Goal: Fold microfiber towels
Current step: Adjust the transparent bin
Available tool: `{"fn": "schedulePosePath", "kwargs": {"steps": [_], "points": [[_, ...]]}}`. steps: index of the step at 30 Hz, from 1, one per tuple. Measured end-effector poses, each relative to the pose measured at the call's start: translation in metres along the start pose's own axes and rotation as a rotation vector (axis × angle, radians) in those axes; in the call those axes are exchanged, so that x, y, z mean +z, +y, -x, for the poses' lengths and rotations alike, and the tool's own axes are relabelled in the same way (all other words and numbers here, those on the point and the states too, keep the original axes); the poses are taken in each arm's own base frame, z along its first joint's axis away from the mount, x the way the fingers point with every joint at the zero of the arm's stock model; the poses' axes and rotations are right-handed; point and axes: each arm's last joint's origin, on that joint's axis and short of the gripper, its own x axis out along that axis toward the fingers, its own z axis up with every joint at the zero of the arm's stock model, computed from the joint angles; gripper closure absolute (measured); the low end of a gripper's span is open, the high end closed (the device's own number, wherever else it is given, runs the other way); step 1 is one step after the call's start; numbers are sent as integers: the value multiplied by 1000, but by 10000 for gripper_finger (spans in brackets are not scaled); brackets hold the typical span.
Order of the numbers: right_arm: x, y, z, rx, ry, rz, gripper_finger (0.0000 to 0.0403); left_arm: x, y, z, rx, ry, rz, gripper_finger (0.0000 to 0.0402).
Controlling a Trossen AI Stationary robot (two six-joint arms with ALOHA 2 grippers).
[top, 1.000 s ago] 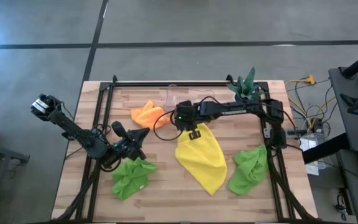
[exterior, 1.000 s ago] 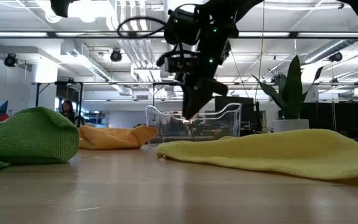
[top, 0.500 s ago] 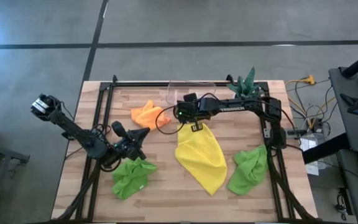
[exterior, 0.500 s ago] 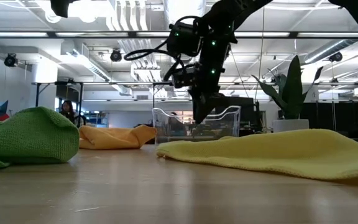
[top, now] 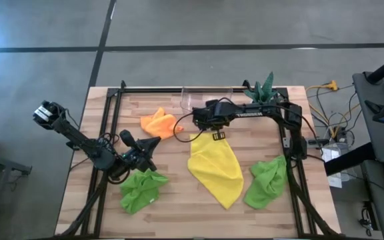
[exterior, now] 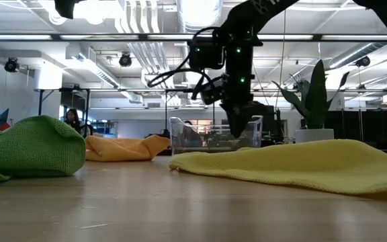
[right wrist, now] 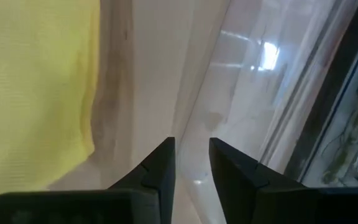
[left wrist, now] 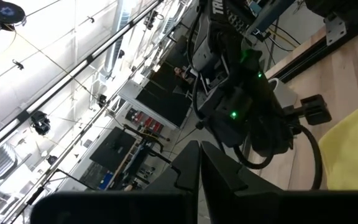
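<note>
Sliding toward the worktop's [top: 179,213] back edge, the right tool [top: 218,135] is hovering slightly parted, grasping nothing, just past the yellow towel's [top: 217,167] far edge beside a clear bin [exterior: 213,134]. Its arm is reaching across horizontally. Left tool [top: 153,144] is staying clenched above a lime green towel [top: 141,189].

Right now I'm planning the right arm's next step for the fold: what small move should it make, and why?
Probably ease the right gripper down and back over the yellow towel's top edge, then pinch it. It hangs above the wood just past that edge, by the clear bin, fingers slightly apart and holding nothing. The towel lies spread flat, unfolded.
</note>
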Motion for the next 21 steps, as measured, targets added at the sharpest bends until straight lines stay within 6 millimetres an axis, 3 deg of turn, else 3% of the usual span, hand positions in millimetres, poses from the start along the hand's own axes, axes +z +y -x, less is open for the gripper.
{"fn": "schedulePosePath", "kwargs": {"steps": [9,18,21], "points": [[-4,-9,-3,-147,69,-30,314,0,0,0,0,0,0,402],[2,-2,-1,89,-84,-4,314,0,0,0,0,0,0,402],[7,-3,0,95,-138,-7,314,0,0,0,0,0,0,402]]}}
